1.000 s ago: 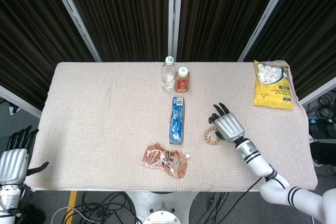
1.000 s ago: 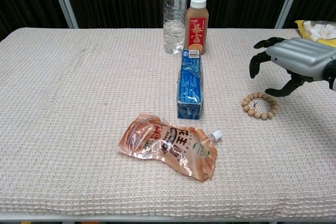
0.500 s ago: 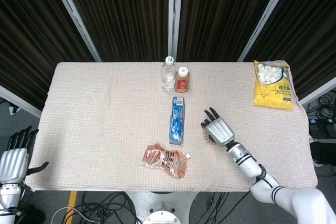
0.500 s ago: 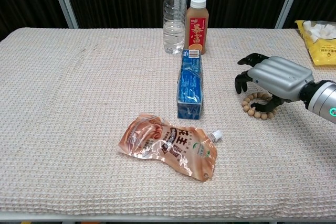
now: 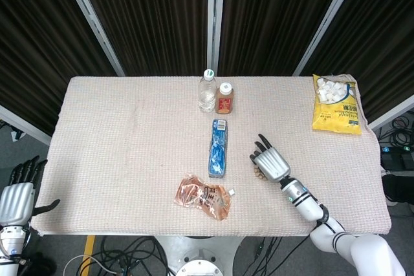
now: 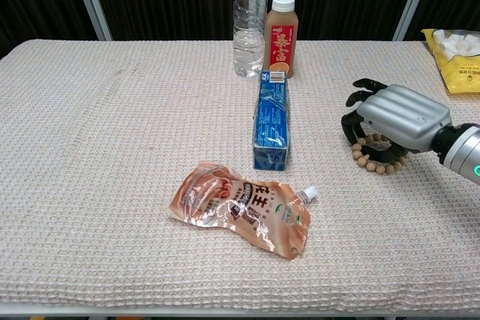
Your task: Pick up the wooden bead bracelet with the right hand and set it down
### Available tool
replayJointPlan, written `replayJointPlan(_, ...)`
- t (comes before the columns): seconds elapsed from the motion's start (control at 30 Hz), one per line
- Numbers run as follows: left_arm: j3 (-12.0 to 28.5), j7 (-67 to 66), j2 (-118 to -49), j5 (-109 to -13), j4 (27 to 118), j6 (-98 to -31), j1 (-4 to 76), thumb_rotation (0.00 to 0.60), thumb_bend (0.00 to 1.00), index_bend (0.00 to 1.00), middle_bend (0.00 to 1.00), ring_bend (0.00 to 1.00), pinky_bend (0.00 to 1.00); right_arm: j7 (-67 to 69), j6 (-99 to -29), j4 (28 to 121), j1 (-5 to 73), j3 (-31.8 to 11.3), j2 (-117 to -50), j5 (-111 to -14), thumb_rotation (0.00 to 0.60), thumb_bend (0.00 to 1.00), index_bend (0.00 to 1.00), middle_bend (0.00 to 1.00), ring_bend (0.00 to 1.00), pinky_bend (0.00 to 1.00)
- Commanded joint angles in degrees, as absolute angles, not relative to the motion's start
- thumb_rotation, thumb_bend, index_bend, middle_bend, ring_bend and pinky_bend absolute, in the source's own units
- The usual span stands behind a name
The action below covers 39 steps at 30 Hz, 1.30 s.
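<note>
Dark curtains hang behind a table (image 5: 116,127) covered with a pale woven cloth. At the far edge, at twelve o'clock from the centre, a clear water bottle (image 5: 206,91) and a brown drink bottle (image 5: 224,98) stand side by side. A blue box (image 5: 218,148) lies lengthwise in the middle, and an orange pouch (image 5: 204,197) lies at six o'clock from it. A yellow snack bag (image 5: 336,105) sits in the far right corner.

At three o'clock from the blue box the right hand (image 6: 394,116) rests palm down over the wooden bead bracelet (image 6: 379,161). Its fingers reach down into the ring from the box side, and only the far right beads are hidden under the palm. Whether the fingers are really clamped on the beads I cannot tell; the bracelet seems to lie on the cloth, not yet lifted. The left hand (image 5: 16,200) waits beside the near left corner of the table, fingers apart, holding nothing.

I think the risk is a weak hold. The beads are round and the ring lies flat, so the fingertips may slide over them and only push the bracelet along the cloth toward the box. If the hand catches just one side, the loop could slip out during the lift.
</note>
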<state>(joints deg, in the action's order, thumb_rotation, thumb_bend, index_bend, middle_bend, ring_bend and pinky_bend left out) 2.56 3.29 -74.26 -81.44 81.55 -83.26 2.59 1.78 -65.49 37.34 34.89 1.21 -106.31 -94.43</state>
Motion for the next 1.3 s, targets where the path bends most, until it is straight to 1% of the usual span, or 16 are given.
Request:
replayJointPlan(0.03,2.58,3.4,-74.16,-81.55,81.62,-83.36,2.58,0.6,0.0,0.1,0.02,0.0,0.0,6.14,-65.35,40.57,34.15,-0.51,-103.41,-91.96,0.6,0.51,0.71,0.57,0.21,0.0)
replayJointPlan(0.07,2.61,3.51,-74.12,-81.66,81.63,-83.51,2.56,0.6,0.0,0.1,0.02,0.0,0.0,8.07,-64.61,42.92,33.92,-1.39,-101.54,-90.57,0.6,0.52,0.71,0.57,0.21,0.0)
replayJointPlan(0.13,2.62,3.61,-74.12,-81.84,81.56,-83.63,2.59,0.6,0.0,0.1,0.02,0.0,0.0,11.01,-62.54,47.91,33.57,-2.97,-97.95,-87.82,0.6,0.59,0.71,0.57,0.23,0.0)
replayJointPlan(0.23,2.56,3.45,-74.0,-82.19,81.75,-83.44,2.84,0.6,0.0,0.1,0.02,0.0,0.0,14.47,-57.36,58.54,33.19,-5.45,-90.25,-82.5,0.6,0.65,0.71,0.58,0.23,0.0)
replayJointPlan(0.33,2.55,3.33,-74.07,-82.39,81.83,-83.2,3.1,0.6,0.0,0.1,0.02,0.0,0.0,19.27,-49.46,70.33,32.9,-7.68,-81.74,-75.31,0.6,0.68,0.71,0.58,0.23,0.0)
replayJointPlan(0.47,2.7,3.09,-73.94,-82.53,82.08,-83.14,3.37,0.6,0.0,0.1,0.02,0.0,0.0,28.81,-39.33,80.39,32.95,-9.75,-73.8,-67.97,0.6,0.7,0.7,0.58,0.23,0.0)
replayJointPlan(0.6,2.78,2.68,-73.74,-82.72,82.45,-82.95,3.72,0.6,0.0,0.1,0.02,0.0,0.0,41.16,-30.81,85.92,32.66,-12.15,-69.17,-65.52,0.6,0.72,0.67,0.58,0.23,0.0)
replayJointPlan(0.77,2.81,2.3,-73.44,-82.84,83.01,-82.72,4.04,0.6,0.0,0.1,0.02,0.0,0.0,56.42,-22.16,89.68,31.33,-16.71,-65.93,-68.07,0.6,0.82,0.64,0.58,0.23,0.0)
replayJointPlan(0.93,2.84,1.93,-73.23,-82.86,83.5,-82.49,4.32,0.6,0.0,0.1,0.02,0.0,0.0,66.52,-18.2,91.0,29.89,-20.45,-64.76,-74.55,0.596,0.94,0.58,0.57,0.23,0.0)
replayJointPlan(1.0,2.83,1.7,-73.26,-82.88,83.57,-82.44,4.41,0.6,0.0,0.1,0.02,0.0,0.0,69.51,-17.91,91.14,29.48,-21.22,-64.86,-76.77,0.582,0.99,0.55,0.56,0.23,0.0)
replayJointPlan(1.07,2.81,1.61,-73.29,-82.76,83.66,-82.24,4.5,0.6,0.0,0.1,0.02,0.0,0.0,73.06,-18.19,91.17,29.12,-21.61,-65.24,-79.45,0.562,1.0,0.54,0.55,0.22,0.0)
replayJointPlan(1.13,2.8,1.52,-73.3,-82.67,83.7,-82.05,4.59,0.6,0.0,0.1,0.02,0.0,0.0,76.51,-18.9,91.08,28.94,-21.52,-65.65,-81.97,0.506,1.0,0.51,0.54,0.21,0.0)
replayJointPlan(1.23,2.76,1.36,-73.24,-82.55,83.78,-81.71,4.77,0.6,0.0,0.1,0.02,0.0,0.0,83.34,-21.58,90.58,29.06,-20.06,-66.51,-86.97,0.398,1.0,0.47,0.52,0.2,0.0)
replayJointPlan(1.3,2.72,1.4,-73.17,-82.5,83.78,-81.55,4.84,0.6,0.0,0.1,0.02,0.0,0.0,90.36,-24.61,90.05,29.58,-18.09,-66.97,-91.13,0.364,1.0,0.45,0.52,0.19,0.0)
